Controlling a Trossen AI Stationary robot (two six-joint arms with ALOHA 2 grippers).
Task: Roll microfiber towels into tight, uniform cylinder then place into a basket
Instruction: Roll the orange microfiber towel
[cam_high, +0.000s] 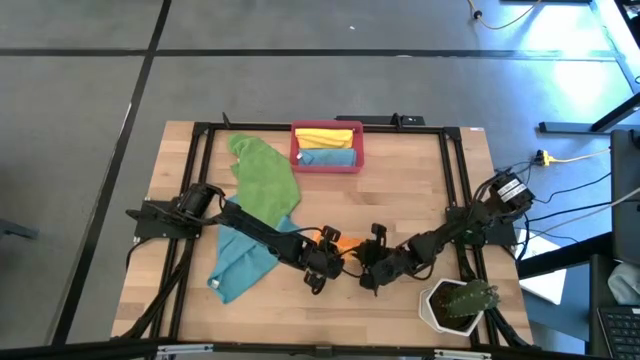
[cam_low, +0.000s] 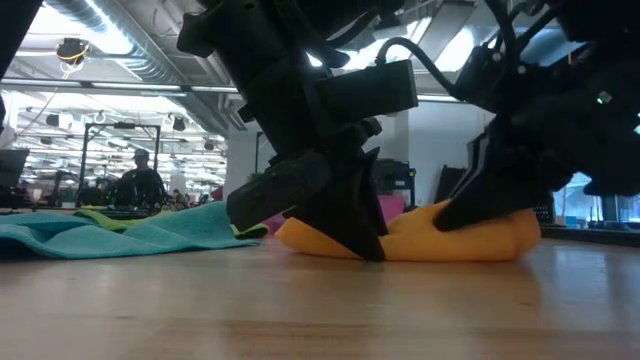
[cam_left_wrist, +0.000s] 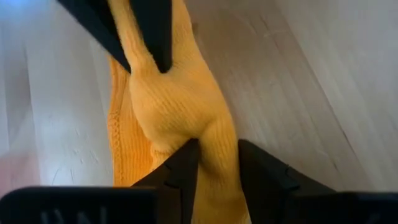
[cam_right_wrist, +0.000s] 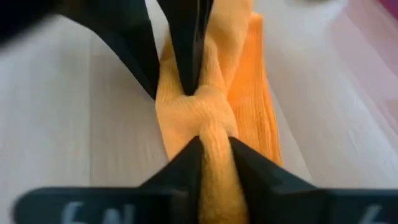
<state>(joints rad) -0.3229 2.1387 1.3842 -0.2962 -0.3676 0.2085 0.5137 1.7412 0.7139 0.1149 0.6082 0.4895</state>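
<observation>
- The orange microfiber towel (cam_high: 345, 242) is found bunched into a short roll on the wooden table (cam_high: 400, 195), toward 6 o'clock from the table's centre, between the two grippers.
- The left gripper (cam_high: 322, 262) is set at the roll's 9 o'clock end; in the left wrist view its fingers (cam_left_wrist: 186, 168) are seen closed on a fold of the orange cloth, which is pinched between them.
- The right gripper (cam_high: 372, 262) is set at the roll's 3 o'clock end; in the right wrist view its fingers (cam_right_wrist: 186, 162) are seen closing on a ridge of the same towel.
- In each wrist view the other arm's dark fingers are seen at the far end of the roll.
- In the low view the orange roll (cam_low: 470, 240) is seen lying on the tabletop, with both grippers pressed down onto it.
- The red-pink basket (cam_high: 327, 163) is placed at 12 o'clock on the table, well apart from the grippers.
- Inside the basket a rolled yellow towel (cam_high: 328, 138) and a rolled teal-blue towel (cam_high: 328, 156) are laid side by side, the yellow one on the 12 o'clock side.
- A green towel (cam_high: 265, 180) is spread loosely at about 10 o'clock, just beside the basket.
- A second teal-blue towel (cam_high: 240, 262) is spread at about 8 o'clock, partly under the left arm and touching the green one.
- A white plant pot (cam_high: 455, 305) holding a green plant is stood at the 5 o'clock corner.
</observation>
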